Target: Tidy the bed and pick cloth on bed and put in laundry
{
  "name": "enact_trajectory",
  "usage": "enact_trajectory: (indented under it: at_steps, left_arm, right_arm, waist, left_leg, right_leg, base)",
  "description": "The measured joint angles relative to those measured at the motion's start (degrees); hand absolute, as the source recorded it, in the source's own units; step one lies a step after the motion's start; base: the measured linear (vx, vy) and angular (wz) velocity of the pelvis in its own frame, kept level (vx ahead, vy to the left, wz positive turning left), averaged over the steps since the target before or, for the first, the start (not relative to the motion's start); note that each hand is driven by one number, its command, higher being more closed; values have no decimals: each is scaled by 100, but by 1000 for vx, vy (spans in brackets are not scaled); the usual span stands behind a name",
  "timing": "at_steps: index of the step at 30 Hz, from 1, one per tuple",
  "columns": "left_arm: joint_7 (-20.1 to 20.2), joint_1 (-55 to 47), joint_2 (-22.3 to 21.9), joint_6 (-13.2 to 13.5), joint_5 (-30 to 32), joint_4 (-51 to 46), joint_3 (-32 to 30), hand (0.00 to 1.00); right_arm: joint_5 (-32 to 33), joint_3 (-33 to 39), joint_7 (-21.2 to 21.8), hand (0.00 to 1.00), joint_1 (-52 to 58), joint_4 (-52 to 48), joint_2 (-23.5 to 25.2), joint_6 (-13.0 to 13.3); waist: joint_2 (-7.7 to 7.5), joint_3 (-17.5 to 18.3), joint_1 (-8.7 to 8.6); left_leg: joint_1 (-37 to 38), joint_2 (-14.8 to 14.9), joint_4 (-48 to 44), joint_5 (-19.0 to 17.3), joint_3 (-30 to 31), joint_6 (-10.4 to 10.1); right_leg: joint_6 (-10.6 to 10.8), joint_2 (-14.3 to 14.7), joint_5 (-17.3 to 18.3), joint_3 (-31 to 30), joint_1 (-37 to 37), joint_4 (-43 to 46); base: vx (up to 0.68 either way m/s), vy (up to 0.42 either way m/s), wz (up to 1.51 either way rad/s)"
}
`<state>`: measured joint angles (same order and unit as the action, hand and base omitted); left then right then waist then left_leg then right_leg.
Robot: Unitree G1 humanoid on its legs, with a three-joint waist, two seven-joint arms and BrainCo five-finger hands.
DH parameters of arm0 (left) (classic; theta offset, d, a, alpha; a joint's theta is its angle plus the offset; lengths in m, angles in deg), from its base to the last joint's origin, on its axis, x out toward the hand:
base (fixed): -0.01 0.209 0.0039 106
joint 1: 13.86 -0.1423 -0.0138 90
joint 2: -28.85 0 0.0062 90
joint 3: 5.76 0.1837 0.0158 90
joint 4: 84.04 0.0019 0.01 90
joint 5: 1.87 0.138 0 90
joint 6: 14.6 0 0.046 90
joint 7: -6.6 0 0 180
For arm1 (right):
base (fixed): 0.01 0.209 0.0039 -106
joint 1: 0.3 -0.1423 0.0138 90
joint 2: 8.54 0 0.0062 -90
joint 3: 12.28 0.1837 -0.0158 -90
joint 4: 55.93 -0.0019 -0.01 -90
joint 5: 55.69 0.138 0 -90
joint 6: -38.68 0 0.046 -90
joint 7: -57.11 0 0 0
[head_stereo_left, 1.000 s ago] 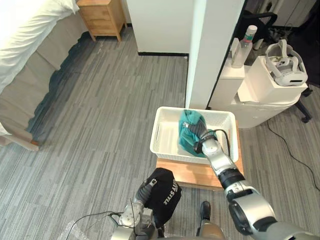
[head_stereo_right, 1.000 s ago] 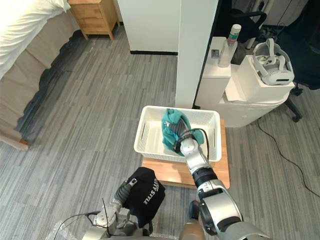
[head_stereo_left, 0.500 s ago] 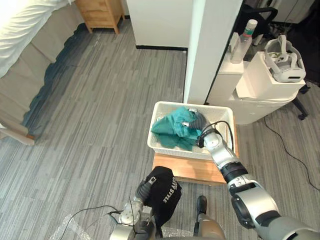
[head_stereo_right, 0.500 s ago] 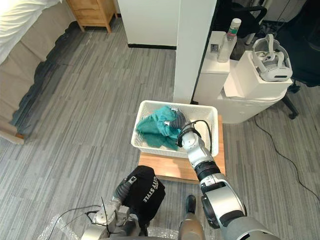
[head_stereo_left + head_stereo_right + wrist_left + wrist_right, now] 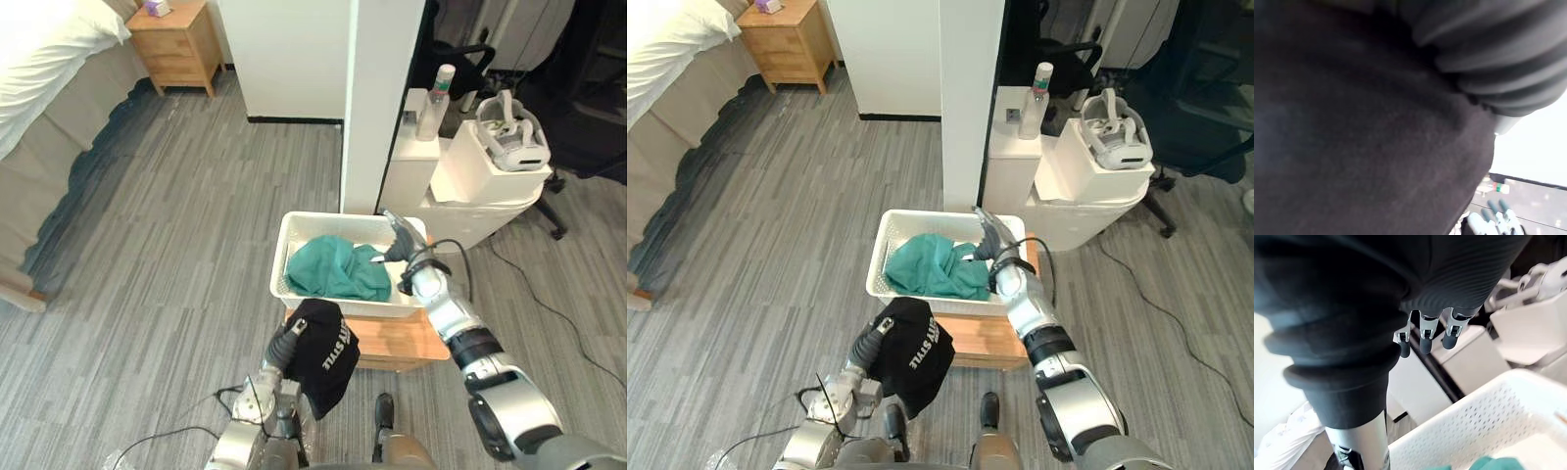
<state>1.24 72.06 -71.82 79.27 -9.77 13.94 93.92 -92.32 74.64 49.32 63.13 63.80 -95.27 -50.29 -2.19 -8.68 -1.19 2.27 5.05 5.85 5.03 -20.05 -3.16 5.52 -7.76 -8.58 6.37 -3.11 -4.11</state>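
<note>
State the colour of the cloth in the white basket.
Teal crumpled cloth, clearest in the left eye view.

A white pillar (image 5: 377, 88) rises from grey wood-grain floor (image 5: 196, 215). To its left stands a white wall (image 5: 279, 59), then a wooden nightstand (image 5: 176, 44) and a bed (image 5: 54, 147) with white linen. To its right are white cabinets (image 5: 416, 181) and a dark office chair (image 5: 1215, 98).

You have bright, even room light around the right hand (image 5: 400, 245) — hardly a shadow. Far to its left the bed sheet (image 5: 39, 59) glares white; against the left hand (image 5: 1488, 44) the black cloth (image 5: 1352, 147) reads dark.
</note>
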Motion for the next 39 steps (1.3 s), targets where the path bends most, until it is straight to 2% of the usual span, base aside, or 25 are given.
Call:
enact_trajectory:
  at_steps: [2,4,8,10,14,15,18,19,20,22,27,31,34,39]
  left_arm:
    - [-187,393,215,86,6,-220,-416,100]
    - [-349,702,374,125,5,-357,-748,100]
    - [-737,1321,631,230,15,-400,-1401,100]
    - [-968,1700,927,320,22,-353,-1761,100]
    - [-1252,2368,1600,349,206,161,-2048,100]
    - [-1308,2585,1855,347,254,411,-2152,100]
    - [-1373,2870,2059,345,322,710,-2160,100]
    - [-1373,2941,2118,343,338,845,-2161,100]
    - [-1371,2944,2145,342,339,887,-2160,100]
    - [-1365,2946,2163,323,338,1079,-2154,100]
    - [-1343,2948,2068,255,419,1493,-2106,100]
    - [-1306,2936,1657,82,769,2257,-1998,100]
    - [-1203,2859,1325,-80,1018,2654,-1855,100]
    - [-1199,2819,907,-108,1141,2844,-1667,100]
  right_arm:
    - [11,476,-149,0,388,-278,-4,-45]
    - [67,849,-252,0,697,-455,-20,-113]
    - [548,1447,-382,0,1360,-460,-190,-148]
    - [933,1798,-397,0,1753,-458,-240,-147]
    - [1389,2188,-443,0,2564,-423,-325,-145]
    - [1463,2265,-441,0,2926,-419,-327,-144]
    - [1592,2306,-432,0,3424,-409,-318,-144]
    - [1592,2305,-426,0,3600,-409,-247,-143]
    - [1592,2305,-424,0,3639,-409,-187,-142]
    - [1592,2273,-390,0,3814,-409,41,-130]
    - [1592,2197,-315,0,4228,-411,402,-111]
    - [1592,1923,-320,0,4389,-484,530,-61]
    - [1592,1628,-318,0,4504,-745,619,28]
    - [1592,1356,-325,0,4603,-1113,768,113]
  waist:
    - [-116,124,-129]
    - [-160,179,-216]
    - [-129,383,-371]
    - [-109,404,-461]
    - [-55,525,-647]
    - [-37,593,-758]
    - [-39,670,-801]
    - [-39,706,-909]
    - [-42,712,-946]
    - [-51,770,-1068]
    - [-54,850,-1081]
    - [-45,849,-1205]
    - [-36,838,-1221]
    - [25,764,-1228]
  left_leg:
    - [62,-1,1,-16,-74,-19]
    - [164,2,1,-32,-145,-39]
    - [278,19,3,-84,-288,-76]
    - [341,39,5,-93,-382,-90]
    - [408,69,8,-121,-450,-132]
    - [434,81,10,-123,-540,-134]
    - [466,92,11,-133,-621,-148]
    - [467,90,11,-135,-658,-151]
    - [477,90,11,-135,-673,-151]
    - [489,90,11,-136,-717,-151]
    - [449,83,12,-150,-958,-166]
    - [375,81,12,-149,-1045,-168]
    - [288,81,12,-150,-1193,-167]
    - [40,106,11,-170,-1432,-141]
  right_leg:
    - [2,4,-17,-68,22,-6]
    - [7,21,-32,-169,73,-11]
    - [8,57,-31,-296,110,-18]
    - [31,88,-5,-384,116,-24]
    - [4,133,14,-490,115,-23]
    - [4,146,14,-530,110,-20]
    - [4,163,14,-610,88,-12]
    - [4,163,14,-648,83,-3]
    - [4,164,14,-659,78,4]
    - [4,170,14,-705,60,10]
    - [3,182,13,-873,-139,79]
    - [2,192,15,-945,-294,134]
    - [1,189,14,-962,-459,224]
    - [1,201,14,-963,-855,267]
  base:
    - [14,-3,-17]
    - [2,-6,-19]
    - [-19,-10,-18]
    - [-42,-25,-21]
    - [-33,-21,-16]
    - [-5,-4,-19]
    - [-4,-2,-19]
    - [-9,4,-10]
    - [-12,7,-11]
    - [-7,3,-15]
    - [-11,4,-22]
    - [-15,-1,-12]
    - [-15,-3,-20]
    - [-9,-10,-27]
